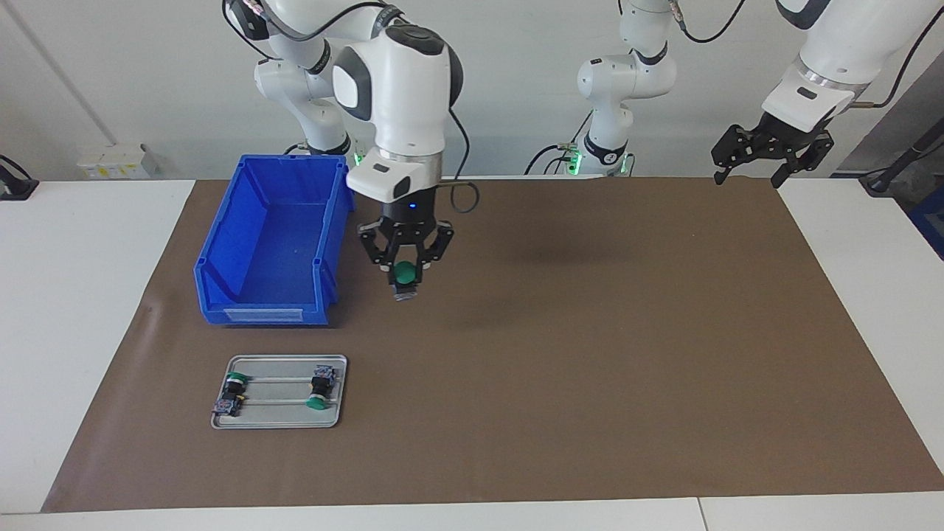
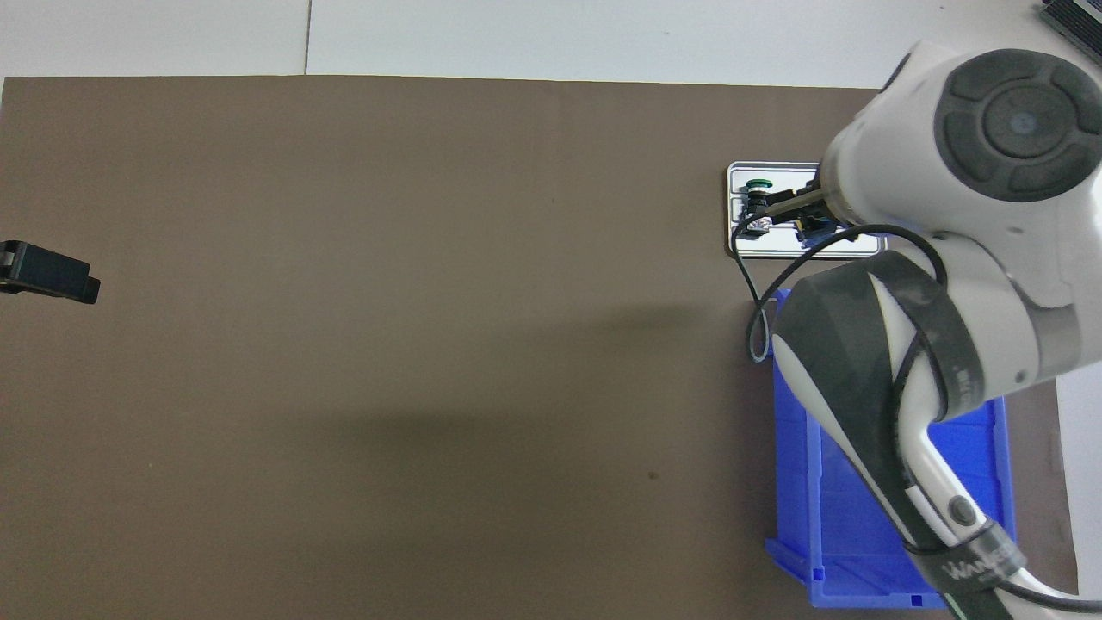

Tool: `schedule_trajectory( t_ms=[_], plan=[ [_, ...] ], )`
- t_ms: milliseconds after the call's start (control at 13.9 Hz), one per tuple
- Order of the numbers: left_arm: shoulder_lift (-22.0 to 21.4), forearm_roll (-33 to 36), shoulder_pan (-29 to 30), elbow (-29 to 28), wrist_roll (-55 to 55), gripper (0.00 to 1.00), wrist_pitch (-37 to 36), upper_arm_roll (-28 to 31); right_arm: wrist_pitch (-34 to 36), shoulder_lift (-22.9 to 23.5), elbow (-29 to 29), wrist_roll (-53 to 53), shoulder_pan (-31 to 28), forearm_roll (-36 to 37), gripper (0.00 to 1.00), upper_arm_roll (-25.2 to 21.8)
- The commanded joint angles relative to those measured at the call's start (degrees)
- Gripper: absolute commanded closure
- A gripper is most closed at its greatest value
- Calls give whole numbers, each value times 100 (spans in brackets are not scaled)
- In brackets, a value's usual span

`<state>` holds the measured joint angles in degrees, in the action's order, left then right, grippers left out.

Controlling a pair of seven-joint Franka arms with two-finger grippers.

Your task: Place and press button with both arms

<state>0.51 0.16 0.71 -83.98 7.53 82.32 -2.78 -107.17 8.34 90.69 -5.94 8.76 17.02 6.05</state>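
The button, green cap over a black barrel, hangs above the brown mat beside the blue bin, with my right gripper shut on it. In the overhead view the right arm's own body covers part of that gripper. My left gripper waits raised and open over the mat's edge at the left arm's end of the table, nothing between its fingers. Only its black tip shows in the overhead view.
A blue bin stands toward the right arm's end, its inside bare. Farther from the robots lies a metal tray with two green-capped switches. A brown mat covers the table.
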Motion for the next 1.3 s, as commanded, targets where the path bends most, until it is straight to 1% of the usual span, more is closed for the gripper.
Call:
schedule_trajectory(
  t_ms=[0,144,216,289,433,505,577,649,721,866,938,1226],
  plan=[
    [-175,-51,70,-189,-6,0,-23,-30,-260,-526,949,680,12,-217,100,-559],
    [-183,-51,70,-189,-6,0,-23,-30,-409,-797,1545,1190,12,-540,100,-1025],
    [-183,-51,70,-189,-6,0,-23,-30,-601,-973,1922,1227,12,-664,100,-1175],
    [-183,-51,70,-189,-6,0,-23,-30,-864,-1175,2370,1227,12,-744,100,-1281],
    [-175,-51,70,-189,-6,0,-23,-30,-1793,-1596,3406,1218,12,-797,100,-1457],
    [-175,-51,70,-189,-6,0,-23,-30,-2085,-1755,3768,1184,12,-797,100,-1492],
    [-175,-51,61,-189,-6,0,-23,-30,-2201,-1852,3963,1140,12,-797,100,-1545],
    [-183,-51,70,-189,-6,0,-23,-30,-2246,-1880,4061,1105,12,-815,100,-1615],
    [-175,-51,70,-189,-6,0,-23,-30,-2438,-1880,4192,1104,12,-841,100,-1642],
    [-175,-51,70,-189,-6,0,-23,-30,-3271,-1801,4613,1104,12,-841,100,-1651],
    [-175,-51,70,-189,-6,0,-23,-30,-3432,-1775,4720,1096,12,-841,100,-1660],
    [-183,-51,61,-189,-6,0,-23,-30,-3749,-1581,4773,1095,3,-841,100,-1721]
  ],
)
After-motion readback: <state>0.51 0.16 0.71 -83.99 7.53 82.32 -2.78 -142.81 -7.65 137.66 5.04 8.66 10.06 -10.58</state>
